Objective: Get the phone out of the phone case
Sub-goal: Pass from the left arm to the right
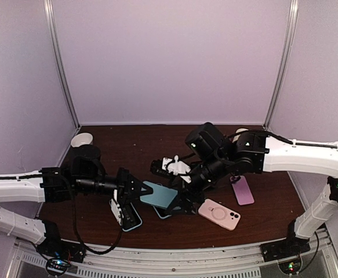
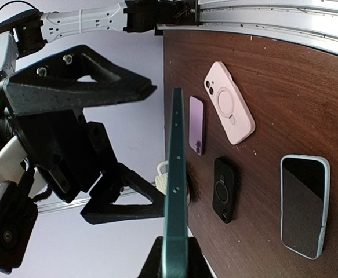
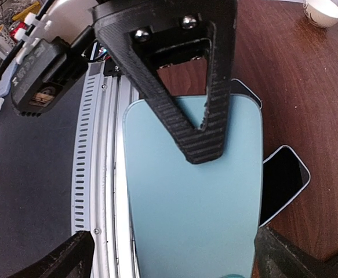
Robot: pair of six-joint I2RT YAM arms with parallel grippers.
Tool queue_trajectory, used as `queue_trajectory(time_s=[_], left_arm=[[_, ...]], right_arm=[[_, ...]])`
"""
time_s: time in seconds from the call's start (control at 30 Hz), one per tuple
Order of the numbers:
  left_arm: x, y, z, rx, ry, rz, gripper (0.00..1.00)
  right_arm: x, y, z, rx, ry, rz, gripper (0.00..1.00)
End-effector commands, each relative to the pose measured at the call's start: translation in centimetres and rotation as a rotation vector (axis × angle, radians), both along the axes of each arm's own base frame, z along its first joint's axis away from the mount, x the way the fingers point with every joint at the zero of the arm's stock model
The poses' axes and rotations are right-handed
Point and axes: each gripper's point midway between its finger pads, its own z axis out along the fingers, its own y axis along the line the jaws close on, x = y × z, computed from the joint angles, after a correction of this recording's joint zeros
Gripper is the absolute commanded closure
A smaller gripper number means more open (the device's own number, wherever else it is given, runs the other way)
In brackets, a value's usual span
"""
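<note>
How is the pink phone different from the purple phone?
The pink phone looks wider than the purple phone. The pink one has a ring mark on its back, and the purple one's back is plain. The pink one lies nearer the arms' bases. Both lie flat on the table, backs up.

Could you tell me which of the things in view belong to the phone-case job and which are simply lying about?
In the job: teal phone case, gripped off the table by the left claw; right claw close against it.
Lying about: pink case, purple phone, black case, dark-screened phone, white cup.
</note>
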Motion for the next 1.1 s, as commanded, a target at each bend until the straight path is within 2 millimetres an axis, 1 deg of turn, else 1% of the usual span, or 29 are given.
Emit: queue_trajectory(time_s=[0.0, 0.27, 0.37, 0.6, 0.93, 1.03, 1.07], left_arm=[[-0.3, -0.6, 2.9, -0.09, -0.043, -0.03, 1.0], [-0.4, -0.7, 3.1, -0.094, -0.042, -0.031, 1.0], [-0.3, -0.7, 3.1, -0.094, -0.042, -0.03, 1.0], [-0.4, -0.7, 3.1, -0.094, -0.041, -0.034, 1.0], [0.0, -0.6, 3.5, -0.103, -0.042, -0.008, 1.0], [0.4, -0.6, 3.5, -0.098, -0.045, 0.013, 1.0], [0.5, -0.5, 3.5, -0.097, -0.044, 0.019, 0.97]], right_arm=[[1.2, 0.6, 0.3, -0.021, -0.057, -0.04, 0.0], [1.6, 0.8, -0.5, -0.051, -0.068, -0.054, 0.01], [1.5, 0.8, -0.7, -0.056, -0.061, -0.053, 0.07], [1.2, 0.9, -1.1, -0.064, -0.035, -0.042, 0.23], [0.9, 1.0, -1.0, -0.056, -0.021, -0.038, 0.35], [1.2, 1.0, -0.6, -0.048, -0.032, -0.053, 0.36], [1.3, 0.9, -0.6, -0.049, -0.037, -0.06, 0.36]])
